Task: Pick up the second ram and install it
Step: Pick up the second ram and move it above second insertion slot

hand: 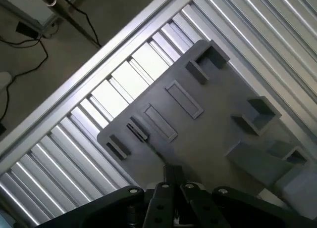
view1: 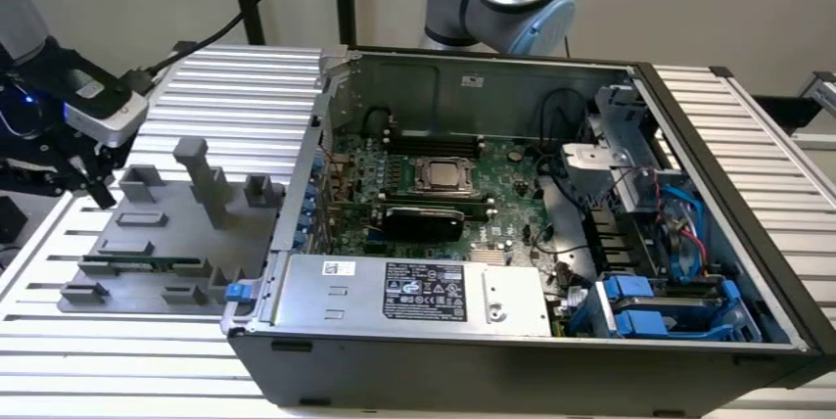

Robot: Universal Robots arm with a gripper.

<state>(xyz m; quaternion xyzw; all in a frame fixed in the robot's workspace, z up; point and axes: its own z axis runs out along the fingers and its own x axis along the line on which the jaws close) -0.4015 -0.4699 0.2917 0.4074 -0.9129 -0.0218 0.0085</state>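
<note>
The gripper (hand: 173, 176), black jointed metal with round pivot pins, had its fingers drawn together at the tips (nothing showed between them). It hung over a flat, matte grey plastic tray (hand: 208, 144) moulded with shallow rectangular slots and boxy upright brackets. In the exterior view the gripper (view1: 72, 179) stood at the tray's (view1: 176, 233) left edge. The ram stick (view1: 141, 264), long, thin and green, stood on its long edge in a holder near the tray's closer edge, apart from the fingers. The tray rested on a ribbed aluminium table (view1: 235, 86). To the exterior view's right sat an open dark computer case (view1: 523, 365), its steel wall between tray and green motherboard (view1: 510, 160), with a silver power supply (view1: 405, 292) at its near side.
</note>
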